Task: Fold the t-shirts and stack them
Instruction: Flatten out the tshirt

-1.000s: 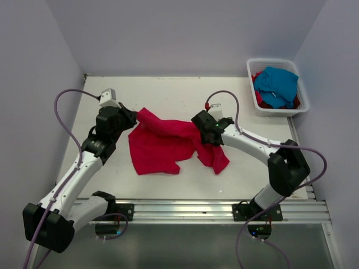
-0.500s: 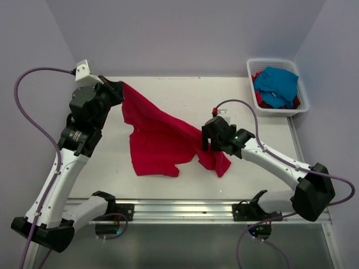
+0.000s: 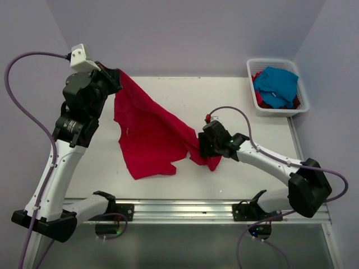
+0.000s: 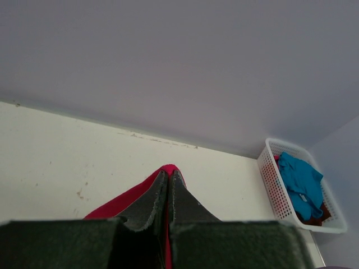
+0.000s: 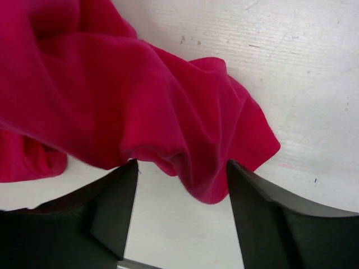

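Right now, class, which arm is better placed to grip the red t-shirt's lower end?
Right: the right gripper is open around that end of the red t-shirt; the left gripper grips its raised corner.

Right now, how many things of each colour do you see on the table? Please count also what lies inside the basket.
red t-shirt, outside the basket: 1
turquoise t-shirt, on top in the basket: 1
red cloth under it in the basket: at least 1, the number of pieces is hidden
white basket: 1
Total: at least 4
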`<move>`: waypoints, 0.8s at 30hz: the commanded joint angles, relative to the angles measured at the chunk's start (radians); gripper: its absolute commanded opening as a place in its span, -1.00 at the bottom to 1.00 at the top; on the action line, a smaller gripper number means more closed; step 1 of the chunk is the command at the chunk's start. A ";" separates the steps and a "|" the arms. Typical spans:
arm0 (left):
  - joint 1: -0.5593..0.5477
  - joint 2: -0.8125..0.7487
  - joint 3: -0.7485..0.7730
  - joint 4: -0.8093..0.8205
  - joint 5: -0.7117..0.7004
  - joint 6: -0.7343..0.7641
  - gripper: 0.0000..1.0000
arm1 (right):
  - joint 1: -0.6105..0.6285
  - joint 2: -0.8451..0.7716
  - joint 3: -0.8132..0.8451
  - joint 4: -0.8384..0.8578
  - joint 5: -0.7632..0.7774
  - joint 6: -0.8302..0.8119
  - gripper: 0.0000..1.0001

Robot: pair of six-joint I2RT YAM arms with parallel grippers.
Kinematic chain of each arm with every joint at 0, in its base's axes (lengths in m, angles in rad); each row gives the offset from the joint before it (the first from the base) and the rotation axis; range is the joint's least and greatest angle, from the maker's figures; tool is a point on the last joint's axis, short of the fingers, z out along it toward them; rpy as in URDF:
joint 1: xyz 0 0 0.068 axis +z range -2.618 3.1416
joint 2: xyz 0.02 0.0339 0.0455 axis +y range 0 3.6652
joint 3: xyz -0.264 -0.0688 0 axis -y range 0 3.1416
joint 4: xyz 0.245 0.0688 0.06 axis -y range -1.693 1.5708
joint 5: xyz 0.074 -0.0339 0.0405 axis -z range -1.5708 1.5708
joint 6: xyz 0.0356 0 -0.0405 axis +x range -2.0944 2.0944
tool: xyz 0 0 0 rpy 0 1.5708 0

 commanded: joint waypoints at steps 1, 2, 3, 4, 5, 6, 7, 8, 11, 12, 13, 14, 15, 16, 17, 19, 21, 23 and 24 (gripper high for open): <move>0.005 -0.006 0.054 0.011 -0.004 0.029 -1.00 | 0.003 0.083 -0.014 0.081 0.007 -0.010 0.27; 0.005 -0.009 0.051 0.009 -0.005 0.030 -1.00 | 0.003 0.107 -0.014 0.099 0.015 -0.011 0.19; 0.005 -0.012 0.050 0.006 -0.007 0.030 -1.00 | 0.003 0.129 -0.008 0.110 0.036 -0.013 -0.02; 0.005 -0.014 0.050 0.005 -0.010 0.032 -1.00 | 0.003 0.150 0.005 0.116 0.049 -0.015 -0.15; 0.005 -0.018 0.050 -0.001 -0.011 0.033 -1.00 | 0.003 0.190 0.013 0.122 0.061 -0.015 -0.25; 0.005 -0.022 0.048 -0.003 -0.011 0.035 -1.00 | 0.003 0.206 0.019 0.127 0.072 -0.018 -0.52; 0.005 -0.023 0.047 -0.005 -0.011 0.038 -1.00 | 0.003 0.221 0.033 0.136 0.098 -0.016 -0.64; 0.005 -0.031 0.042 -0.006 -0.013 0.038 -1.00 | 0.003 0.236 0.041 0.138 0.110 -0.016 -0.90; 0.005 -0.044 0.031 -0.014 -0.016 0.043 -1.00 | 0.003 0.240 0.075 0.121 0.148 -0.019 -1.00; 0.005 -0.048 0.025 -0.012 -0.016 0.044 -1.00 | 0.003 0.232 0.084 0.112 0.153 -0.024 -1.00; 0.005 -0.055 0.021 -0.014 -0.022 0.046 -1.00 | 0.003 0.220 0.098 0.092 0.150 -0.030 -1.00; 0.005 -0.060 0.011 -0.014 -0.027 0.047 -1.00 | 0.003 0.179 0.102 0.086 0.145 -0.037 -1.00; 0.005 -0.063 0.007 -0.015 -0.030 0.049 -1.00 | 0.004 0.155 0.105 0.074 0.139 -0.057 -1.00; 0.005 -0.068 0.002 -0.015 -0.039 0.052 -1.00 | 0.003 0.126 0.117 0.049 0.126 -0.074 -1.00; 0.005 -0.075 -0.002 -0.015 -0.045 0.053 -1.00 | 0.003 0.099 0.128 0.031 0.069 -0.096 -1.00; 0.005 -0.083 -0.007 -0.015 -0.056 0.057 -1.00 | 0.003 0.024 0.173 -0.047 0.009 -0.149 -1.00; 0.005 -0.086 -0.012 -0.014 -0.060 0.061 -1.00 | 0.003 -0.056 0.200 -0.097 -0.048 -0.177 -1.00; 0.005 -0.089 -0.010 -0.017 -0.073 0.064 -1.00 | 0.003 -0.113 0.222 -0.144 -0.084 -0.192 -1.00; 0.005 -0.092 -0.009 -0.018 -0.080 0.069 -1.00 | 0.003 -0.159 0.234 -0.158 -0.142 -0.208 -1.00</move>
